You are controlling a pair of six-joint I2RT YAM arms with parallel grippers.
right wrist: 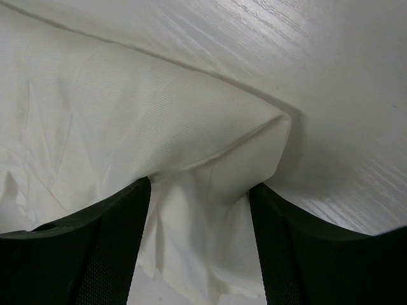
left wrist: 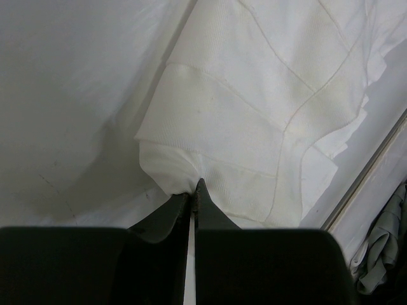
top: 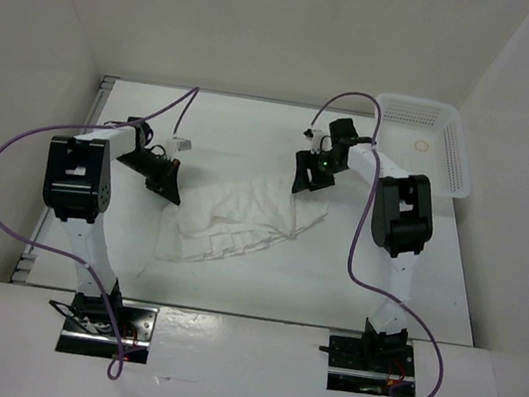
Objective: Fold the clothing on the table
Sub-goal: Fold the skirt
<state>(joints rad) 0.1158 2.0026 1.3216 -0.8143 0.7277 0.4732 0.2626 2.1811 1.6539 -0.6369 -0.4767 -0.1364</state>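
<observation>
The clothing (top: 241, 217), a white pleated garment, lies partly folded on the table (top: 245, 130) between the two arms. My left gripper (top: 168, 186) is at the garment's left end. In the left wrist view that gripper (left wrist: 193, 190) is shut, pinching a bunched corner of the clothing (left wrist: 254, 114) at its tips. My right gripper (top: 308, 180) is at the garment's right back corner. The right wrist view shows it (right wrist: 200, 190) open, a fold of the clothing (right wrist: 127, 108) lying loose between its spread fingers (right wrist: 108, 248), with bare table (right wrist: 331, 76) beyond.
A white lattice basket (top: 444, 146) holding a small ring (top: 421, 145) stands at the back right corner. White walls surround the table. The table's grey rim (left wrist: 369, 171) runs past the garment in the left wrist view, with grey cloth (left wrist: 381, 248) beyond it.
</observation>
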